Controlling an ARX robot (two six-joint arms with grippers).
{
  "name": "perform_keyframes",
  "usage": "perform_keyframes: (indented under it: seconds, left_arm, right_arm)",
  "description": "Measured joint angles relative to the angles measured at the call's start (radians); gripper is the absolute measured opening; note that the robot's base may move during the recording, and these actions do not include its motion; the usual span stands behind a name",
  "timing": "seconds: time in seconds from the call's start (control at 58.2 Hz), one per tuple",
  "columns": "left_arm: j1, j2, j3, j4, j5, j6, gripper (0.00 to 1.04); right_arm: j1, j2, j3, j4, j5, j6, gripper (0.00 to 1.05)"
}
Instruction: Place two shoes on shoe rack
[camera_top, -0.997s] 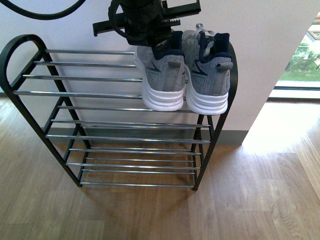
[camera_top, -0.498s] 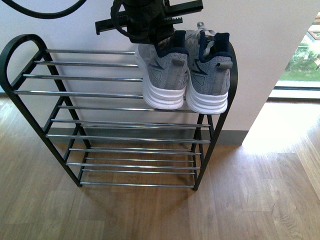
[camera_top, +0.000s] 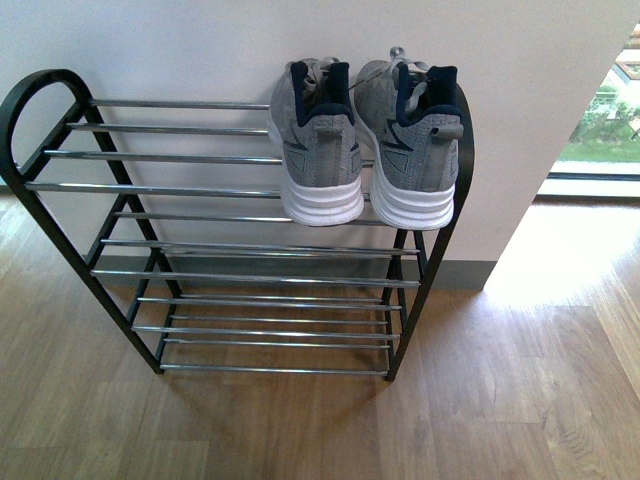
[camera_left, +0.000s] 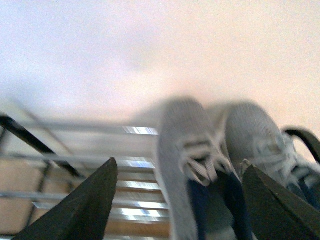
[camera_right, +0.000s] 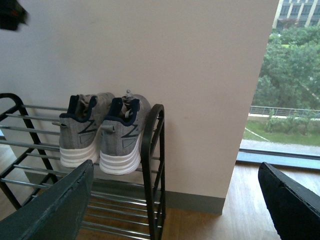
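Nearest you, the left fingers stand spread wide, and the right fingers are spread wide too. Beyond them, the shoe rack stands on the wood floor: a black frame with arched ends and four tiers of chrome bars. You see the two shoes on the top tier at its right end, side by side, heels toward you and toes toward the white wall. They are grey knit with thick white soles, navy collars and pale laces.
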Motion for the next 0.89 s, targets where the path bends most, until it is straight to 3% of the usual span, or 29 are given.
perform_keyframes:
  seconds: [0.052,0.206,0.327,0.413,0.636,0.894]
  left_arm:
    - [0.011,-0.089,-0.093,0.097,-0.023,0.056,0.95]
    - [0.084,-0.230,-0.337,0.364,0.174,0.011,0.72]
    - [0.135,-0.293,-0.500,0.419,0.225,-0.005,0.55]
    - [0.186,-0.378,-0.649,0.457,0.281,-0.011,0.36]
    - [0.264,-0.520,-0.815,0.490,0.356,-0.017,0.01]
    - [0.342,-0.679,-0.966,0.482,0.431,-0.018,0.01]
  right_arm:
    - [0.000,0.000,0.000,0.000,0.000,0.000,0.95]
    - [0.000,0.000,0.000,0.000,0.000,0.000,0.95]
    - [0.000,0.000,0.000,0.000,0.000,0.000,0.95]
    - [0.000,0.000,0.000,0.000,0.000,0.000,0.95]
    - [0.000,0.000,0.000,0.000,0.000,0.000,0.95]
    - [0.000,0.000,0.000,0.000,0.000,0.000,0.95]
